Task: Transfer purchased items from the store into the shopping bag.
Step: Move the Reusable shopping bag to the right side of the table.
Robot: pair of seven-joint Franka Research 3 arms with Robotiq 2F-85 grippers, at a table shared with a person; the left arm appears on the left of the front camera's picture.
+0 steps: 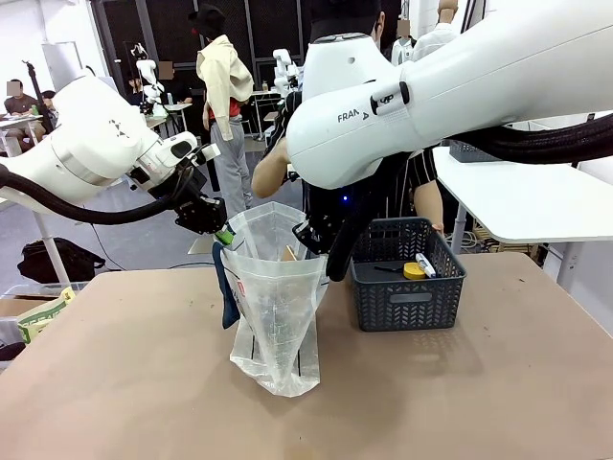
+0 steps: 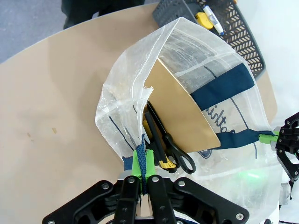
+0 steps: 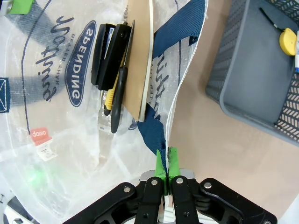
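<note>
Pinched shut, our left gripper (image 2: 143, 157) grips the bag (image 2: 224, 51) by a navy strap at its near rim. Our right gripper (image 3: 167, 161) is closed just as tightly on the opposite strap (image 3: 154, 126).

Between the two the bag's mouth is pulled wide. From the left wrist we look straight into it: a brown card (image 2: 187, 112) stands on edge, with black scissors (image 2: 175, 149) lying against it. Through the plastic, the right wrist picks out the oval "SPENDING" print and a black tool (image 3: 110, 51) flat against the card, details the front camera cannot give us.

From the front we see the bag upright, its base on the table (image 1: 115, 383). The basket (image 1: 407, 302) sits just beside it, on our right. In the basket lie a yellow piece (image 1: 414, 271) and a white stick (image 1: 425, 264); the right wrist adds a thin black item (image 3: 268, 16).

Our left arm (image 1: 91, 153) reaches in from the side with its wrist tipped down to the rim. Our right arm (image 1: 431, 96) looms large across the top, its wrist dropping steeply to the bag. A person (image 1: 428, 201) stands behind the basket.
</note>
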